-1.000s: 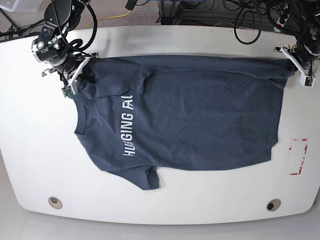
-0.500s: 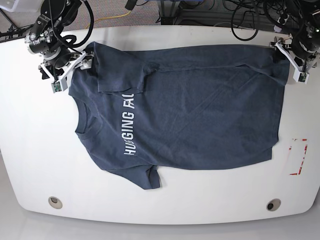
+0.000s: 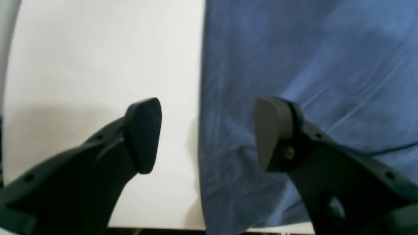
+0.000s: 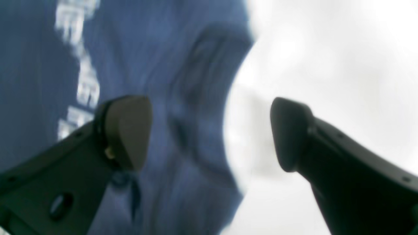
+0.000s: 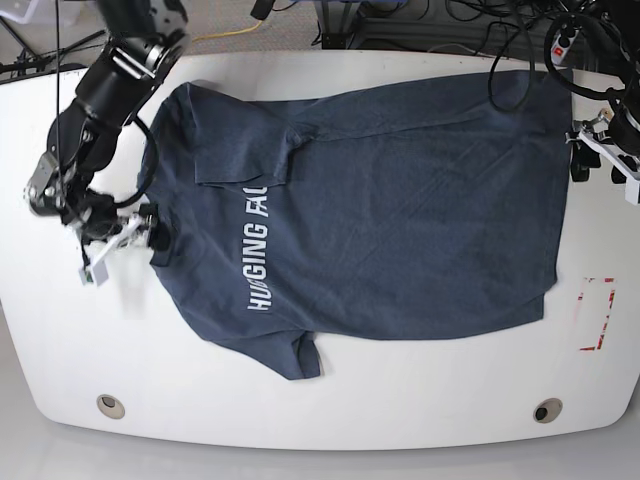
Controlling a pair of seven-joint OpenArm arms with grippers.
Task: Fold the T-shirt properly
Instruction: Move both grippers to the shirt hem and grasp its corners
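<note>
The dark navy T-shirt (image 5: 400, 220) lies spread on the white table (image 5: 400, 380), collar to the left and hem to the right. Its white lettering (image 5: 258, 255) faces up, and the far sleeve (image 5: 245, 155) is folded over the end of it. My right gripper (image 5: 135, 235) is at the collar, open. In the right wrist view the gripper (image 4: 209, 130) straddles the collar's edge (image 4: 202, 81), blurred. My left gripper (image 5: 582, 150) is open at the hem's far end. In the left wrist view the gripper (image 3: 207, 133) straddles the hem edge (image 3: 202, 182), one finger (image 3: 274, 133) over cloth.
A red-marked rectangle (image 5: 597, 313) sits on the table right of the shirt. Two round holes (image 5: 111, 405) (image 5: 546, 410) lie near the front edge. Cables and equipment (image 5: 420, 20) crowd the space behind the table.
Both grippers have let go of the shirt's far corners and opened. The right gripper came down to the collar; the left moved nearer along the hem. The far edge now lies flat.
</note>
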